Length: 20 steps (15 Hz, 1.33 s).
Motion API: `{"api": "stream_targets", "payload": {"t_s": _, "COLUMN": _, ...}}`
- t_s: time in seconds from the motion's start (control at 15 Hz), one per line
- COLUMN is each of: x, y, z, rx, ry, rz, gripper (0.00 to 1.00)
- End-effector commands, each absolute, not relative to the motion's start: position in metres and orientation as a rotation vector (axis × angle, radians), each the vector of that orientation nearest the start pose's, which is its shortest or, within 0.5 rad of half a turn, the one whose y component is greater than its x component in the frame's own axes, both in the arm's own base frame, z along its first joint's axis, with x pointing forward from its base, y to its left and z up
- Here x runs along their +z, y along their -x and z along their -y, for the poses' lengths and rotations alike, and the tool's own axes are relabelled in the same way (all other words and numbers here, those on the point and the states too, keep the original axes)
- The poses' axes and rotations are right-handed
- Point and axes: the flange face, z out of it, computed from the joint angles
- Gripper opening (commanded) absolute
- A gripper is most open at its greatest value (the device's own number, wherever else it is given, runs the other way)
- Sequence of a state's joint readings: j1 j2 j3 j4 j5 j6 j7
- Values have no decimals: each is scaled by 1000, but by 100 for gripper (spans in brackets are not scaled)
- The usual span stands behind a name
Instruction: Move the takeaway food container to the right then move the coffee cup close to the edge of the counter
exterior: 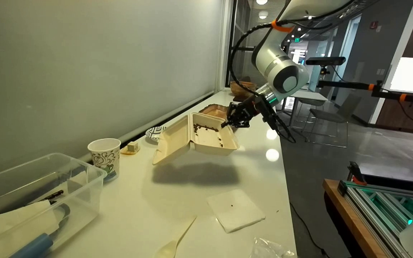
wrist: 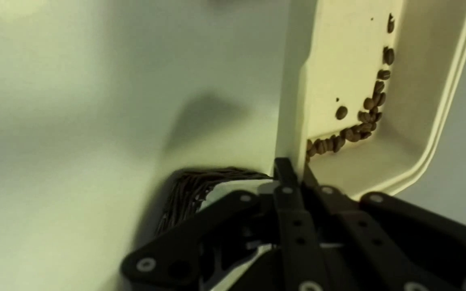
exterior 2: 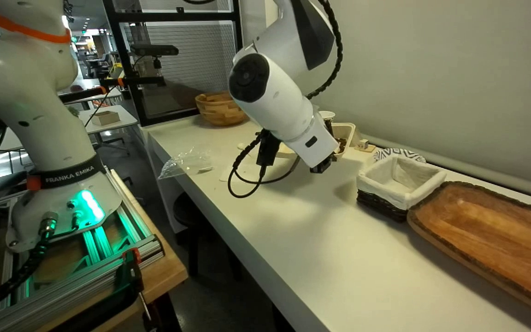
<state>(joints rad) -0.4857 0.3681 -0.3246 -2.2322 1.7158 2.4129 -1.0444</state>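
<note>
currently, item one: takeaway food container [exterior: 204, 139], beige fibre clamshell, unfolded into two hinged halves. place: in an exterior view, held clear of the counter [exterior: 138, 211], tilted, with the grip at two o'clock of it. hold: the gripper [wrist: 295, 165] has its jaws closed on one side wall of the bean-bearing half, near a corner. contents: dark beans [wrist: 354, 134], loose, most of them ranged along two walls in the wrist view.

handling, as judged: light; fairly stiff at the walls, soft at the hinge. the free half, at nine o'clock in the same exterior view, may sag and twist the pinch (a corner hold gives it a long lever). mid-wall would probably balance better; hard pressure could crease the fibre. a level carriage is advised, since the beans look ready to roll.

item two: coffee cup [exterior: 105, 157], white patterned paper. place: upright on the counter, between eight and nine o'clock of the container, just beside the clear plastic tub [exterior: 82, 204]; whether the two touch is uncertain. handling, as judged: very light, thin-walled, easily dented or tipped; any contents are hidden. best hold: a gentle grasp around the lower body, or one wall pinched at the rim.
</note>
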Motion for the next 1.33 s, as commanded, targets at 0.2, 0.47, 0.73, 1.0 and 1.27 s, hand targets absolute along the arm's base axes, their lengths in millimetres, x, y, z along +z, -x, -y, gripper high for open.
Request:
{"api": "stream_targets", "payload": {"t_s": 0.2, "x": 139, "y": -383, "z": 364, "rx": -767, "ry": 1881, "rz": -1550, "gripper": 1}}
{"api": "stream_targets", "payload": {"t_s": 0.47, "x": 119, "y": -390, "z": 359, "rx": -712, "ry": 1778, "rz": -1665, "gripper": 1}}
{"api": "stream_targets", "payload": {"t_s": 0.73, "x": 113, "y": -393, "z": 355, "rx": -659, "ry": 1739, "rz": -1704, "gripper": 37}}
{"api": "stream_targets", "payload": {"t_s": 1.0, "x": 161, "y": -406, "z": 308, "rx": -498, "ry": 1978, "rz": -1499, "gripper": 68}}
{"api": "stream_targets", "payload": {"t_s": 1.27, "x": 208, "y": -411, "z": 255, "rx": -318, "ry": 2185, "rz": -1356, "gripper": 97}}
